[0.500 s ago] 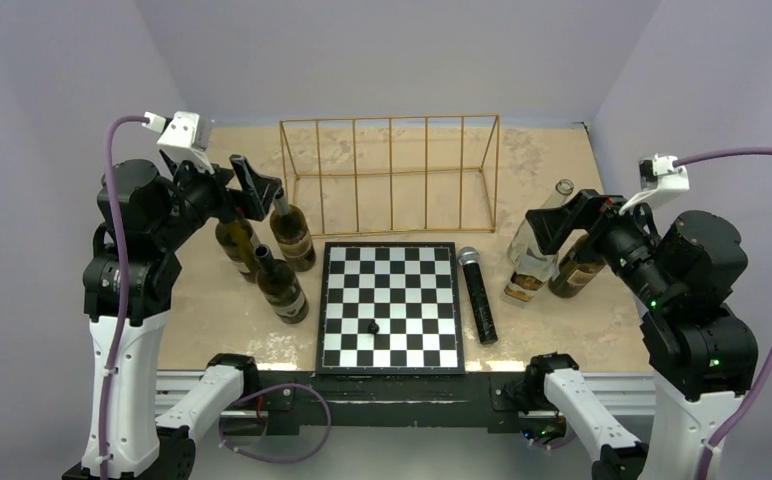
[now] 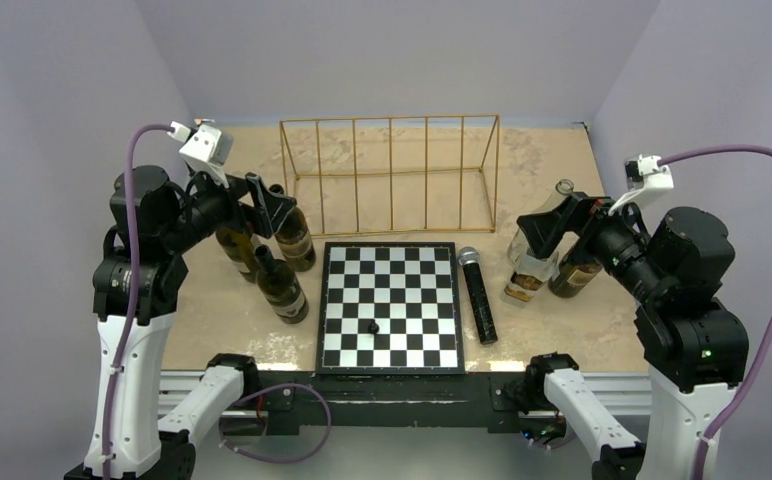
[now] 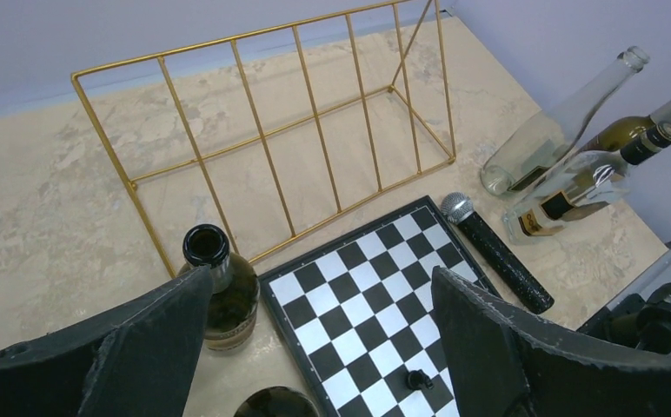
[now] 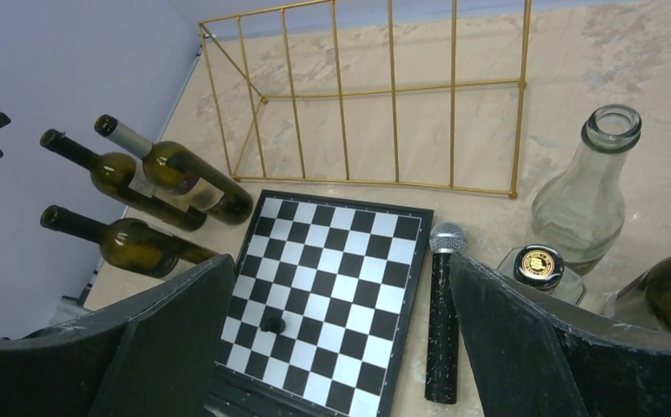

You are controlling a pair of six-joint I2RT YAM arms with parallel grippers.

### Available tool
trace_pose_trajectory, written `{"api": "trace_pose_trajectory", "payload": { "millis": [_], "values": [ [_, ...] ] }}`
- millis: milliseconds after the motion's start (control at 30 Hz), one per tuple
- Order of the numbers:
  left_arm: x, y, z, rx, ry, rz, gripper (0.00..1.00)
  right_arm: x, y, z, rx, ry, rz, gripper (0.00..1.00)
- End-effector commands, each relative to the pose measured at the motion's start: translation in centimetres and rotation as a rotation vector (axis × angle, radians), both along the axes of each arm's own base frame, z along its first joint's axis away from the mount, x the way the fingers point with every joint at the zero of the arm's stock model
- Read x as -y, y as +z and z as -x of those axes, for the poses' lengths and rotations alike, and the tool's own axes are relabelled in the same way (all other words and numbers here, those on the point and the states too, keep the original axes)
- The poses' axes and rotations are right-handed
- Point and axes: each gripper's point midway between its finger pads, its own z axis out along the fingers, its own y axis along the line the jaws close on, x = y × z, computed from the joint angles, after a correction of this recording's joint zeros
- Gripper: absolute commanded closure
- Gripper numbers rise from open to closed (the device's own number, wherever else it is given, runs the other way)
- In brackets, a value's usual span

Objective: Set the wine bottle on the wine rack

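**Both grippers spread wide, holding nothing, hovering by upright bottles**

The dark wine bottle (image 2: 291, 236) is standing at left, just near of the wine rack's (image 2: 392, 175) left end. Its mouth is sitting just beside one finger of the left gripper (image 2: 270, 200); contact is unclear. That gripper is gaping fully and gripping nothing. The right gripper (image 2: 548, 222) is equally wide, hanging over the clear bottle (image 2: 540, 240) at right. The bottle's long axis is running vertical, neck pointing up. The rack is lying lengthwise left-right at far centre, beyond the chessboard (image 2: 390, 305) and microphone (image 2: 478, 293).
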Motion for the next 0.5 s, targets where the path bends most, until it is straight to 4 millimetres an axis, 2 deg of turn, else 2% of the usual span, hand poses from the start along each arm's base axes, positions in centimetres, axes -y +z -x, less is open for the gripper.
{"api": "trace_pose_trajectory", "payload": {
  "millis": [0,133,333,467],
  "values": [
    [0.7,-0.9,-1.4,-0.015,-0.038,-0.005,0.02,-0.9,0.0,-0.1,0.018,0.055,-0.01,0.01],
    [-1.6,-3.4,-4.3,-0.048,0.131,-0.033,0.05,-1.1,-0.5,-0.1,0.007,0.066,-0.015,0.02],
    [-1.3,-7.0,-6.8,-0.088,0.174,-0.069,0.15,-1.1,-0.7,0.2,0.007,0.067,-0.012,0.02],
    [-1.1,-8.1,-7.8,-0.078,0.203,-0.101,0.27,-0.8,-0.7,0.3,0.013,0.058,0.004,0.02]
  ]
}}
